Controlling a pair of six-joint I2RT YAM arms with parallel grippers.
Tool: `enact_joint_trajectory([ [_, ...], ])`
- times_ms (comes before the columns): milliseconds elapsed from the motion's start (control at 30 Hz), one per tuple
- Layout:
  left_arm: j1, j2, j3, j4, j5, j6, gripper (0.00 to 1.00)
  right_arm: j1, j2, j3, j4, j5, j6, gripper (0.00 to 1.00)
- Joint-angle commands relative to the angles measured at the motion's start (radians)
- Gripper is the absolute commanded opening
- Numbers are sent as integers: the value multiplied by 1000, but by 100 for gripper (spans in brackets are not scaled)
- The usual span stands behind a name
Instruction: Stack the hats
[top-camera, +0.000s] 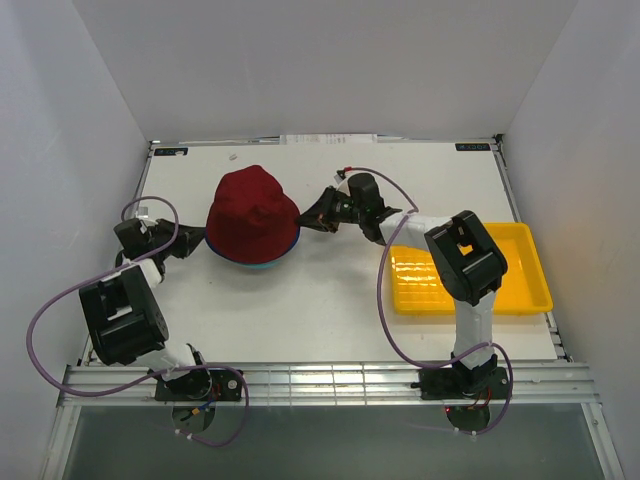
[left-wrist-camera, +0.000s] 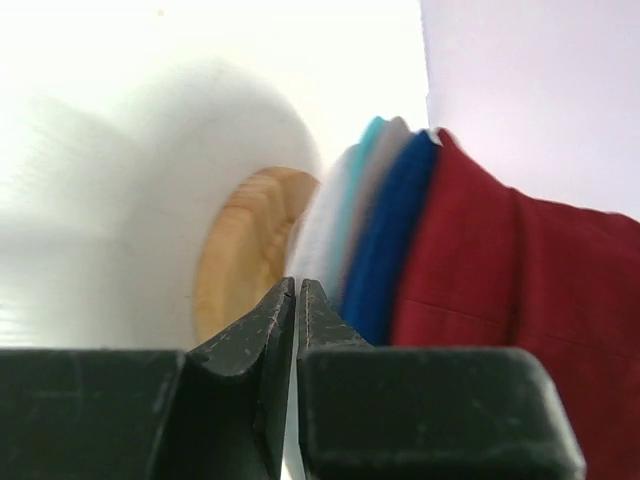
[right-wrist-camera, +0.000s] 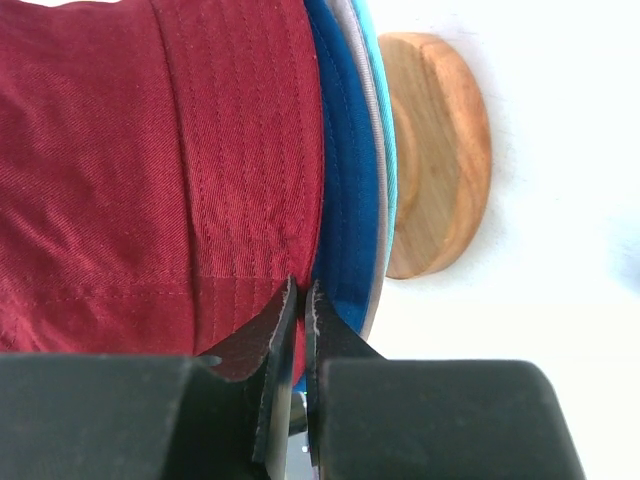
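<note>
A dark red fabric bucket hat (top-camera: 252, 215) tops royal blue, grey and teal brims (right-wrist-camera: 352, 200); left fingers (left-wrist-camera: 250, 345) and right fingers (right-wrist-camera: 250, 350) sit pressed together there.

Matt twill cloth with a fine diagonal weave and stitched brim rows on the dark red hat (right-wrist-camera: 120, 150), royal blue hat (right-wrist-camera: 350, 200) matt cloth too, stand base (right-wrist-camera: 440, 150) smooth pale grained wood, tray (top-camera: 520, 285) glossy yellow plastic, desk (top-camera: 330, 320) smooth matt white, jaws black and scuffed.
</note>
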Motion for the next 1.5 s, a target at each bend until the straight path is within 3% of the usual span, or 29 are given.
enact_joint_trajectory([
  [0, 12, 5, -15, -63, -40, 56, 0, -12, 20, 36, -160, 50, -106, 8],
  [300, 23, -21, -10, -81, -30, 70, 0, -13, 2, 72, -225, 62, -181, 11],
  [433, 22, -44, 39, -171, -62, 104, 0, -13, -18, 122, -282, 70, -221, 22],
  [500, 22, -51, 73, -234, -91, 127, 0, -13, -23, 168, -322, 74, -247, 33],
  [600, 22, -76, 108, -320, -146, 147, 10, -13, -33, 204, -375, 76, -267, 46],
  [833, 22, -148, 163, -394, -220, 167, 44, -16, -90, 250, -496, 116, -316, 56],
  [1033, 22, -220, 274, -480, -272, 188, 51, -56, -182, 253, -592, 126, -363, 58],
  [1233, -26, -283, 383, -524, -272, 188, 52, -107, -357, 260, -765, 258, -527, 62],
  [1367, -167, -315, 485, -582, -347, 243, 52, -142, -484, 231, -842, 374, -626, 74],
  [1467, -204, -317, 559, -615, -349, 265, 53, -168, -602, 190, -884, 439, -678, 80],
])
